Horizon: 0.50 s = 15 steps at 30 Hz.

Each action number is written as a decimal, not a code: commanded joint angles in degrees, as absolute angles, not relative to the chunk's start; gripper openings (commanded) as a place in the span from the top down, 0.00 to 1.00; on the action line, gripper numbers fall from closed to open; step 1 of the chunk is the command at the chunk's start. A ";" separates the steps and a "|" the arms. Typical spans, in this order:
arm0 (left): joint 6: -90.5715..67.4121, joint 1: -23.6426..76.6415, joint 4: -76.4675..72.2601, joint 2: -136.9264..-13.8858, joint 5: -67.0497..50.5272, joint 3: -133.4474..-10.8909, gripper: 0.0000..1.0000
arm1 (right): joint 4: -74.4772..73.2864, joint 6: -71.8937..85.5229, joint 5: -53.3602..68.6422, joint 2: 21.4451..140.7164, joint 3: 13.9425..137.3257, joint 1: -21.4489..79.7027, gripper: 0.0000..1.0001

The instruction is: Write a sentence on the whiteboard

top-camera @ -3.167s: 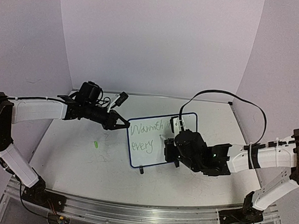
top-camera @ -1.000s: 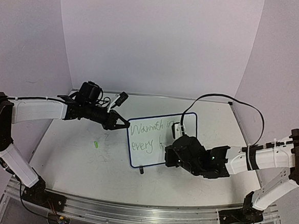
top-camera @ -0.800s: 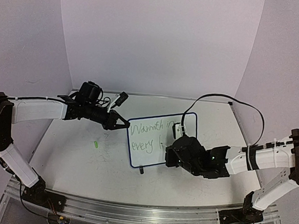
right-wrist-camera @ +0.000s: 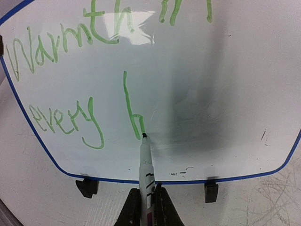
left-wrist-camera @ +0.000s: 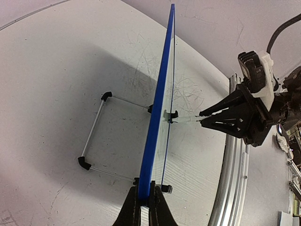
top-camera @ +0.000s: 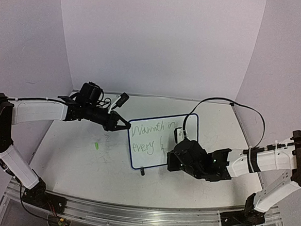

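The whiteboard (top-camera: 153,153) stands tilted on its black feet (right-wrist-camera: 87,187) mid-table. My left gripper (top-camera: 125,125) is shut on the board's blue rim (left-wrist-camera: 160,103) at its left edge, jaws pinching the rim (left-wrist-camera: 145,200). My right gripper (right-wrist-camera: 146,207) is shut on a white marker (right-wrist-camera: 146,165), whose tip touches the board at the foot of a green "h" (right-wrist-camera: 126,96). The sentence (top-camera: 148,129) reads "Warmth in" on the top line and "every h" below. In the top view the right gripper (top-camera: 177,155) covers the board's lower right part.
A small green marker cap (top-camera: 96,145) lies on the table left of the board. The board's wire stand (left-wrist-camera: 94,136) reaches out behind it. An aluminium rail (top-camera: 133,215) runs along the near edge. Booth walls close off the back and sides.
The right gripper has slid slightly toward the near edge with the marker, and an "h" has appeared after "every". The left arm has not moved.
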State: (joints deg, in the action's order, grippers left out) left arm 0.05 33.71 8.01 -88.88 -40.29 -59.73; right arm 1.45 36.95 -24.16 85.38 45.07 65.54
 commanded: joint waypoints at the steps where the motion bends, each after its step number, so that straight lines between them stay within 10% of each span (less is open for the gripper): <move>1: 3.97 33.93 8.88 -88.15 -37.01 -60.15 1.00 | 0.11 36.82 -25.62 84.99 45.54 64.87 1.00; 15: 3.96 33.93 8.87 -88.18 -36.92 -60.13 1.00 | 1.05 34.28 -27.13 81.02 46.09 64.86 1.00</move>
